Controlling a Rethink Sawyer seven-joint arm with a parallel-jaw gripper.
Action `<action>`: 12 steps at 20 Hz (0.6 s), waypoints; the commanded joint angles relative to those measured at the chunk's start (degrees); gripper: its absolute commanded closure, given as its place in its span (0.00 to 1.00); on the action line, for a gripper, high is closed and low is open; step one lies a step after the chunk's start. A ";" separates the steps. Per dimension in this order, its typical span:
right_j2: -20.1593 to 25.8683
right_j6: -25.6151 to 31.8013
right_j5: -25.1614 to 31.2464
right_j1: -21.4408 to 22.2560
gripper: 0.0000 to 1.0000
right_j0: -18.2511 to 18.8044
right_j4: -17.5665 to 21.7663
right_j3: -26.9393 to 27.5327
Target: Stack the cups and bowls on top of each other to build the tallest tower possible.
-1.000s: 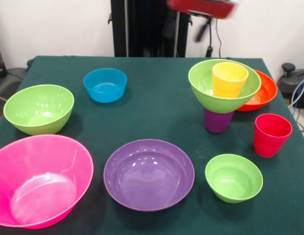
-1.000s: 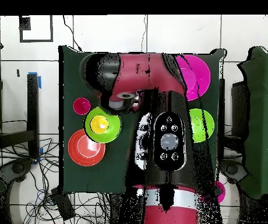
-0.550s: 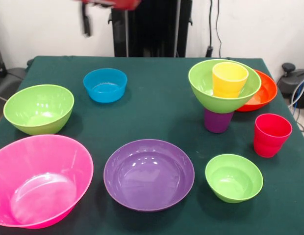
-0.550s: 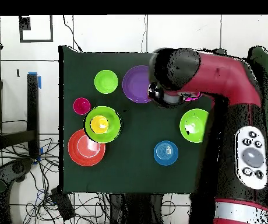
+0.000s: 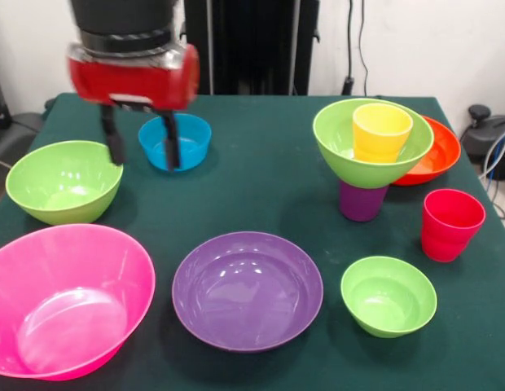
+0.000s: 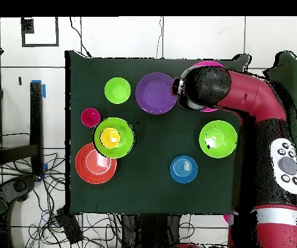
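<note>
Gripper point(image 5: 140, 152) hanging open, empty, high above the gap between large pink plastic bowl and purple plastic bowl. Tower point(image 5: 372, 155) standing well apart: purple cup, green bowl, yellow cup. Likely fetching next bowl; advise gripping rim squarely, lifting level.

The worktop point(image 5: 261, 171) is dark green. On it sit a hot pink bowl point(image 5: 65, 297), a purple bowl point(image 5: 248, 289), a blue bowl point(image 5: 175, 141) and a red cup point(image 5: 450, 224). A yellow cup point(image 5: 381, 130) sits in a lime green bowl point(image 5: 338, 142).
</note>
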State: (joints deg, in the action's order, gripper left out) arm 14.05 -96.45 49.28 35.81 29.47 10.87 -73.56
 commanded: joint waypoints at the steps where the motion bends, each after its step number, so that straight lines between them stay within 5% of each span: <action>1: 7.02 7.61 3.39 -3.73 0.00 -2.67 1.02 -7.93; 7: 5.05 2.44 8.59 0.65 0.00 -3.41 -1.46 -14.75; 12: 2.52 1.32 5.85 5.65 0.00 -3.85 0.22 -24.09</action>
State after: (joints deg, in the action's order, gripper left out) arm 15.03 -96.45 52.31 38.46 26.96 10.41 -85.87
